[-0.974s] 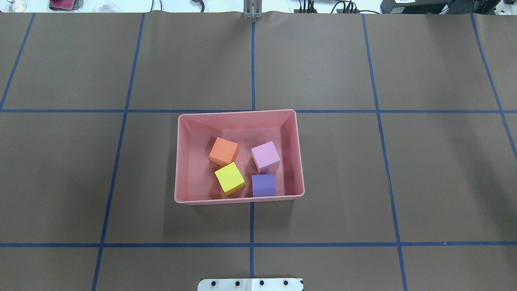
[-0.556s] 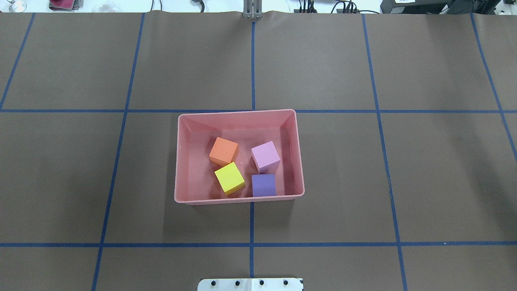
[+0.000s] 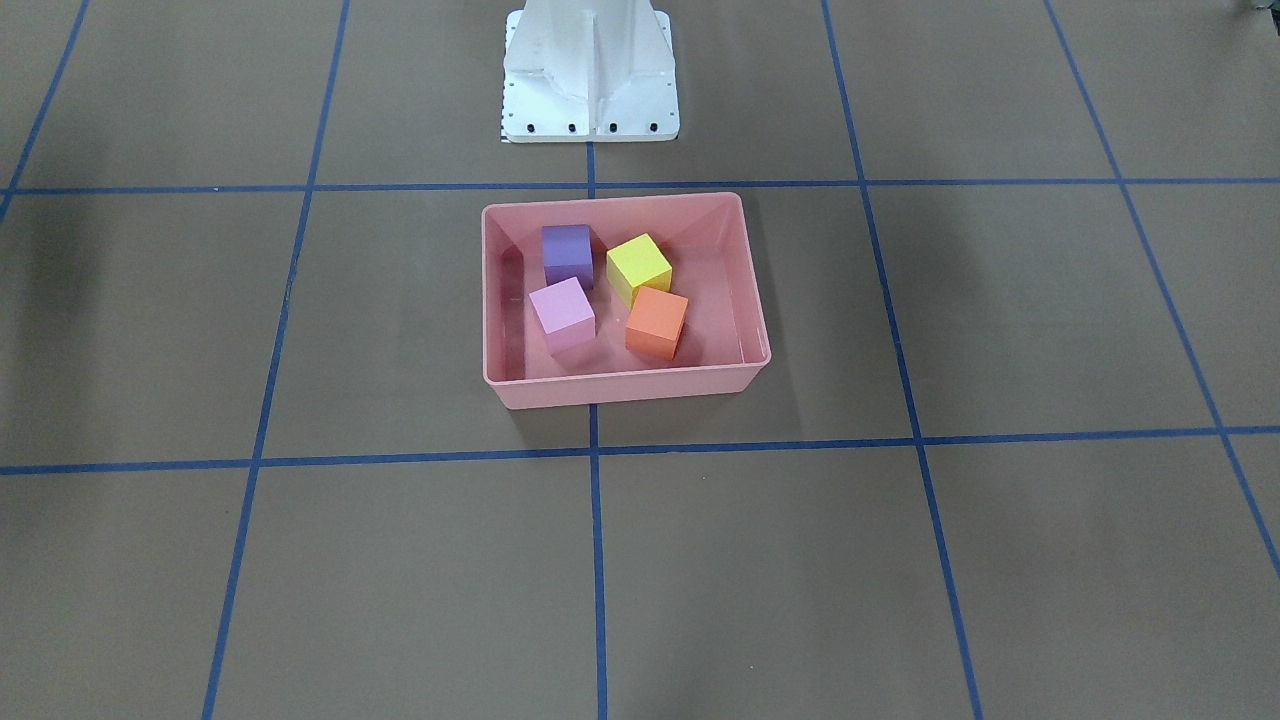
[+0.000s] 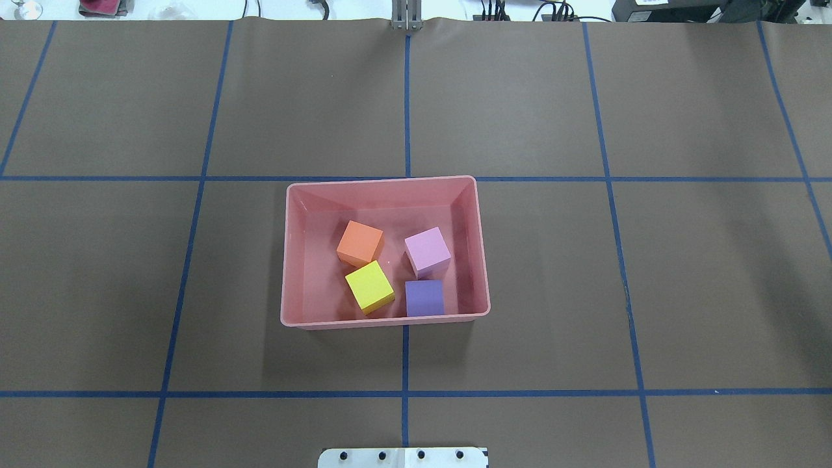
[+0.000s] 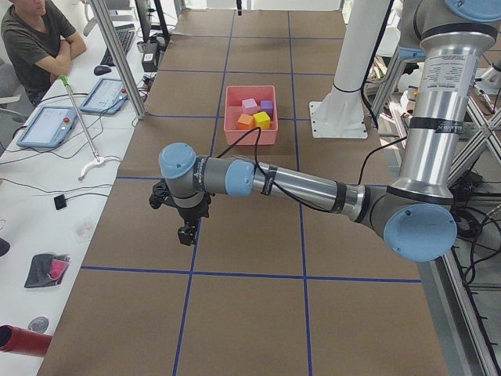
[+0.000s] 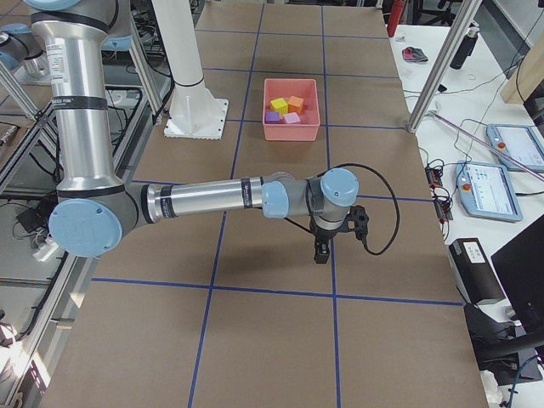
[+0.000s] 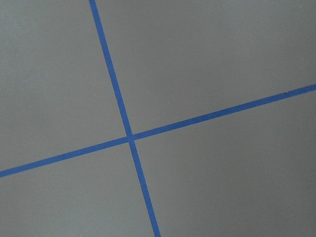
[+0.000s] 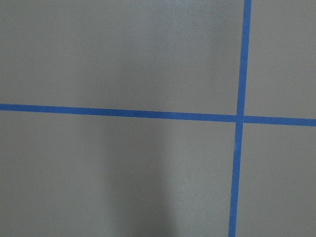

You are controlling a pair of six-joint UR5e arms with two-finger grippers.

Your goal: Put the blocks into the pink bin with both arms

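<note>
The pink bin (image 4: pixel 383 182) sits at the table's middle, also in the front view (image 3: pixel 620 385). In it lie the orange cube (image 4: pixel 359 243), the light pink cube (image 4: pixel 427 250), the yellow cube (image 4: pixel 369 286) and the purple cube (image 4: pixel 424 297). No arm shows in the overhead or front view. The left gripper (image 5: pixel 185 235) hangs over bare table far from the bin; it shows only in the left side view, so I cannot tell if it is open. The right gripper (image 6: pixel 320 253) hangs likewise at the other end, only in the right side view; I cannot tell its state. Both wrist views show only table and tape.
The white base pedestal (image 3: pixel 590 70) stands behind the bin. Blue tape lines (image 4: pixel 406 97) grid the brown table. A seated person (image 5: pixel 35 39) and tablets (image 5: pixel 47 125) are at a side desk beyond the table's far edge. A metal post (image 5: pixel 117 55) stands there.
</note>
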